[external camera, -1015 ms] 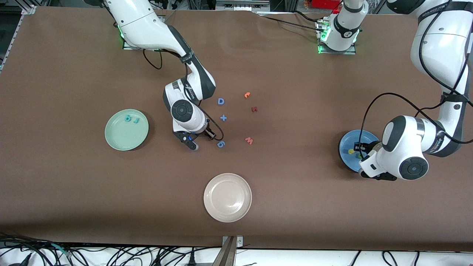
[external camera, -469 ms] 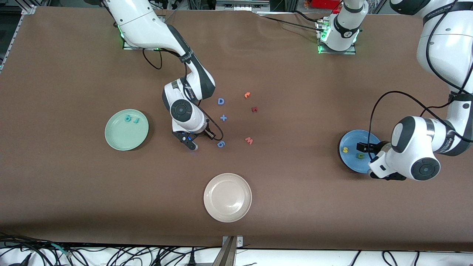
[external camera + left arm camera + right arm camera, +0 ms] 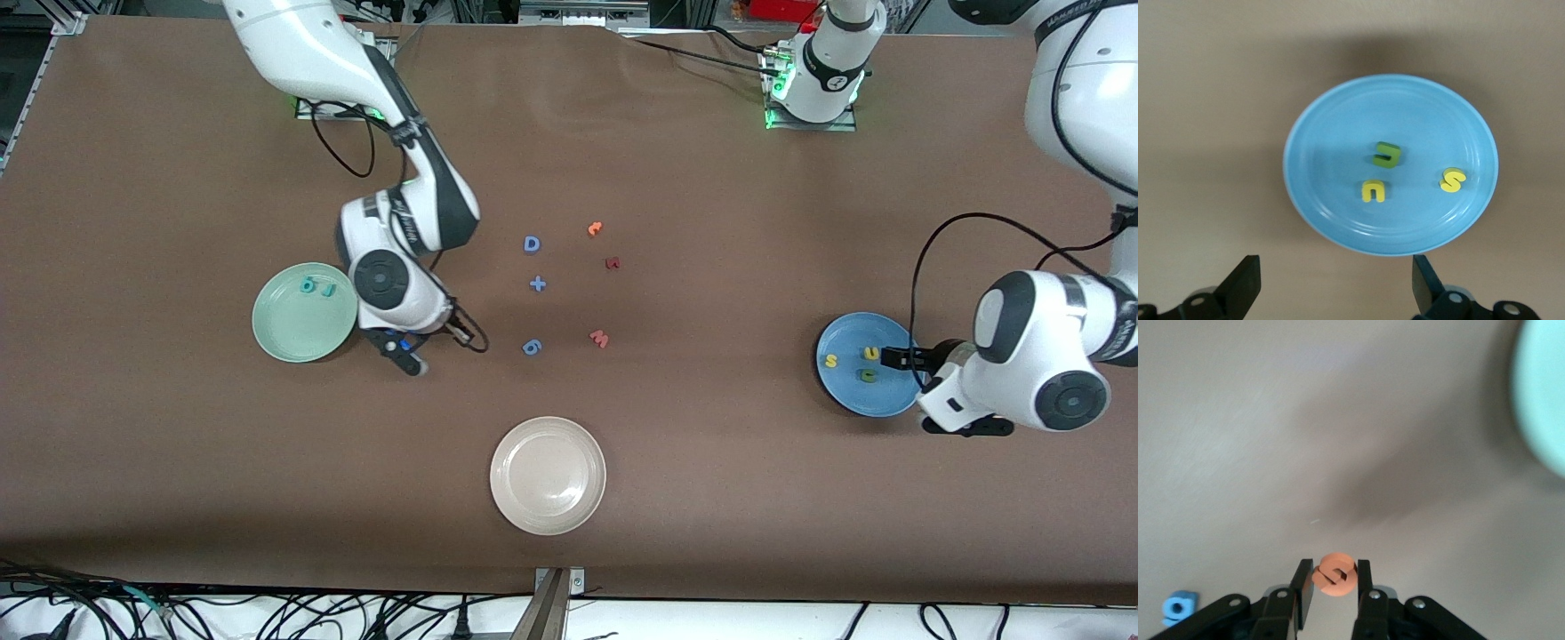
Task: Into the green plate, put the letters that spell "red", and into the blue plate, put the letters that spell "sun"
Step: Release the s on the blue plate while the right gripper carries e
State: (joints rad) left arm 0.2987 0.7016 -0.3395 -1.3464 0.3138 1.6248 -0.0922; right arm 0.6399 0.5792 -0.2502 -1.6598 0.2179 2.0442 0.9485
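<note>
The green plate [image 3: 304,312] holds a teal "d" [image 3: 308,285] and a teal "r" [image 3: 328,289]. Just beside its rim, over bare table, my right gripper [image 3: 413,364] is shut on the orange "e" [image 3: 1335,574], pinched between its fingers [image 3: 1333,577]. That plate's rim [image 3: 1545,407] shows at the edge of the right wrist view. The blue plate [image 3: 867,391] carries a yellow "s" [image 3: 831,360], a yellow "u" [image 3: 872,353] and a green "n" [image 3: 866,375]. My left gripper [image 3: 898,357] hangs open and empty [image 3: 1335,273] at the blue plate's [image 3: 1338,120] rim, with "n" [image 3: 1388,155], "u" [image 3: 1373,191] and "s" [image 3: 1452,179] in sight.
Mid-table lie a blue D [image 3: 532,244], a blue plus [image 3: 537,284], a blue 6 [image 3: 531,347], an orange hooked letter [image 3: 595,228], a dark red letter [image 3: 612,263] and a pink W [image 3: 599,338]. A cream plate [image 3: 548,476] sits nearest the front camera.
The right arm has carried the orange "e" from beside the blue 6 toward the green plate. The left gripper opened, left the yellow "s" in the blue plate and drew back off it.
</note>
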